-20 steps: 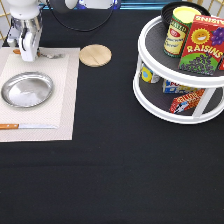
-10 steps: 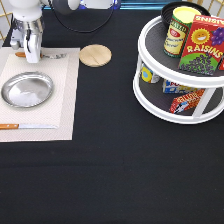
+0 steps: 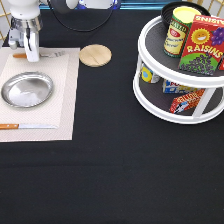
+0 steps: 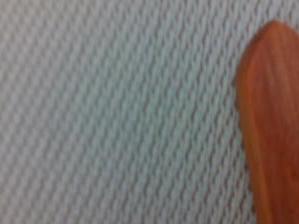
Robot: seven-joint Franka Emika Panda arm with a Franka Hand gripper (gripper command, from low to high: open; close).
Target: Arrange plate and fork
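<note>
The silver plate [image 3: 26, 90] lies on the white placemat [image 3: 62, 112] at the exterior view's left. The fork [image 3: 52, 53] lies flat along the mat's top edge, with its wooden handle pointing to the exterior view's left and its tines to the right. My gripper [image 3: 30, 56] stands upright directly over the fork's handle, low against the mat, with its fingers closed on the handle. The wrist view shows the brown handle tip [image 4: 277, 125] lying on the woven mat from very close.
A wooden-handled knife [image 3: 27, 126] lies along the mat's bottom edge. A light-wood disc [image 3: 95, 55] sits just right of the mat. A white two-tier turntable [image 3: 150, 95] with cans and boxes stands at the exterior view's right.
My gripper has stayed at about the same height over the fork at the mat's top edge. The plate, knife and disc have not moved.
</note>
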